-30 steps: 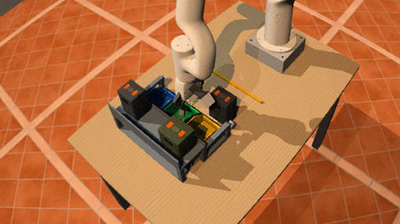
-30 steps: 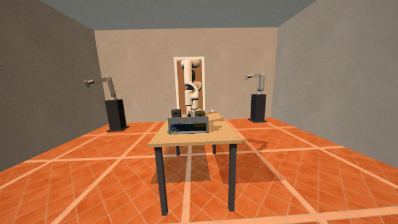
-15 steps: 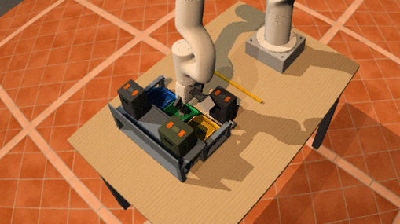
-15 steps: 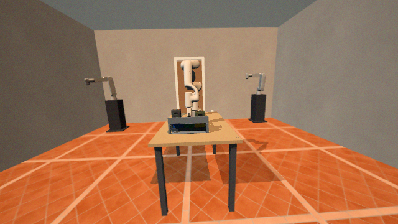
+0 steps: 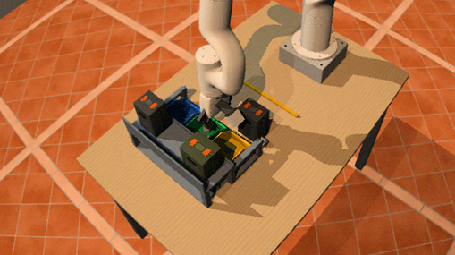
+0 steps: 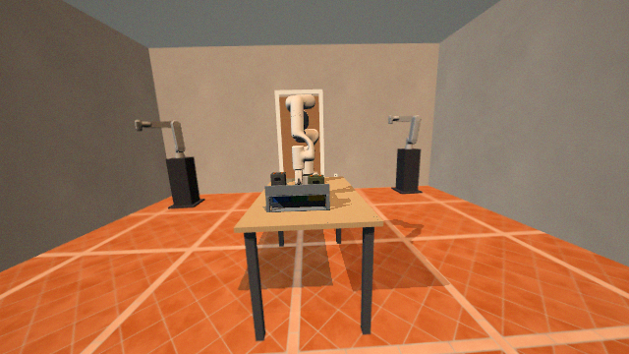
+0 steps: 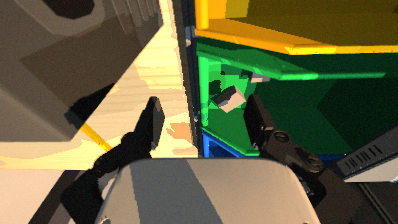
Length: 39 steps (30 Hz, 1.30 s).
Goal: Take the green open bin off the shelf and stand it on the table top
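Partly beneath the pincer [image 5: 220,118] [image 6: 299,182] [image 7: 204,107]: green bin [image 5: 219,127] [image 6: 298,201] [image 7: 295,107]

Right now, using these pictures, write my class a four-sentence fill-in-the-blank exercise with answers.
1. The green bin sits between the blue bin and the ____ bin.
2. The gripper is ____.
3. The thin stick on the table is ____.
4. The door is ____.

Missing words, in order: yellow; open; yellow; brown.

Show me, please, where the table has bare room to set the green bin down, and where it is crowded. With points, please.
Bare wood shows between the yellow stick [image 5: 272,99] and the robot's base [image 5: 318,66], and a wider patch along the table's end behind the shelf [image 5: 170,168]. It is crowded at the shelf's front, where the black box [image 5: 257,118] stands near the open fingers [image 5: 218,115].
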{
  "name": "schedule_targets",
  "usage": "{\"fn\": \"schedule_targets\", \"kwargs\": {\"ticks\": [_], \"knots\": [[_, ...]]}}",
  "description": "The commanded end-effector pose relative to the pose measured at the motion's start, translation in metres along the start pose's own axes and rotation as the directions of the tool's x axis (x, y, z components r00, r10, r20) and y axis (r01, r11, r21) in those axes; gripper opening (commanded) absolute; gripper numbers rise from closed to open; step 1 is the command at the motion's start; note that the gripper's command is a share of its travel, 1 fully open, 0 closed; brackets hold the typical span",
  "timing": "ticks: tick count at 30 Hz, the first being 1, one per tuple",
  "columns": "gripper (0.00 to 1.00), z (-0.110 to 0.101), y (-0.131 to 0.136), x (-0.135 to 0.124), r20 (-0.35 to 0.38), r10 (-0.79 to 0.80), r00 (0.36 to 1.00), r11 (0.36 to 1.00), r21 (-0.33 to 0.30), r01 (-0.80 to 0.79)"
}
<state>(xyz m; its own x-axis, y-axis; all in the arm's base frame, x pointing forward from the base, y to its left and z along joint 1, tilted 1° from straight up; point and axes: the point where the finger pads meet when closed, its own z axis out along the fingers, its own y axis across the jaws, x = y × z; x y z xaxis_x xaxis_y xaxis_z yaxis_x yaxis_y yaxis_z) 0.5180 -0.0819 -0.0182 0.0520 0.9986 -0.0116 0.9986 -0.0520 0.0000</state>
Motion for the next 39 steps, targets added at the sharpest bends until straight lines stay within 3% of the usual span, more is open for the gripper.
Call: {"fn": "schedule_targets", "kwargs": {"ticks": [1,39], "knots": [[1.00,-0.0044,0.0012,-0.0001,0.000,0.000,1.000,1.000,-0.002,0.000],[1.00,-0.0095,0.0015,-0.0001,0.000,0.000,1.000,1.000,-0.002,0.000]]}}
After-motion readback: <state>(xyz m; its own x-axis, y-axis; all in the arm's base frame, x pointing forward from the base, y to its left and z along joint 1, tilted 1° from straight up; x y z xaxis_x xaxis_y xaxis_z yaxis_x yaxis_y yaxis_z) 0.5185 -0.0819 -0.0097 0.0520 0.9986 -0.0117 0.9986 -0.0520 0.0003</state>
